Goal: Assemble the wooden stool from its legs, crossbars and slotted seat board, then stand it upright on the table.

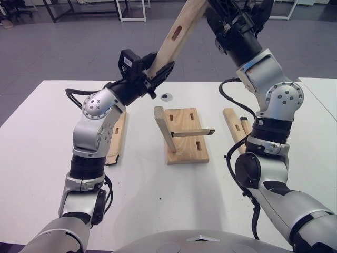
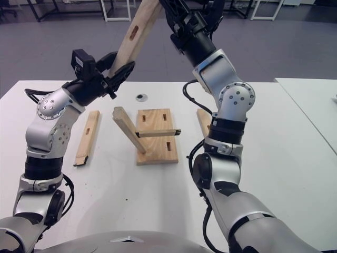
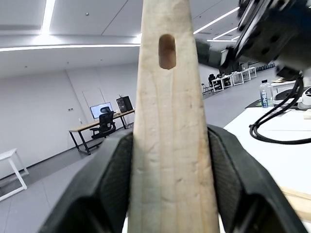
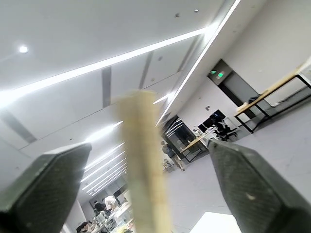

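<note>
- Currently the stool is only partly built, and by my judgement most of the assembly is left to do.
- The left gripper (image 1: 159, 73) holds a raised leg (image 1: 179, 31) in the air above the far side of the white table (image 1: 42, 132). Its fingers (image 3: 104, 194) press against both sides of the wood near the lower end.
- This raised leg slants up and away toward the robot's right and has an oval slot partway along it.
- The right gripper (image 4: 148, 160) is at the upper end of the same leg. Its fingers (image 4: 48, 184) are spread wide on either side of the wood and do not appear to touch it.
- The slotted seat board (image 1: 190, 147) lies flat at the middle of the table.
- One planted leg (image 1: 165, 129) rises tilted from the board's near left corner. I cannot tell whether it is seated in a slot.
- A crossbar (image 1: 192, 132) sticks out sideways from that leg, over the board.
- A spare leg (image 1: 118, 139) lies flat on the table to the left, beneath the left arm.
- Another wooden piece (image 1: 232, 124) lies flat to the right of the board, with a thinner bar just beside it.
- The loose legs and bars have yet to be joined, and the stool is not yet upright.
</note>
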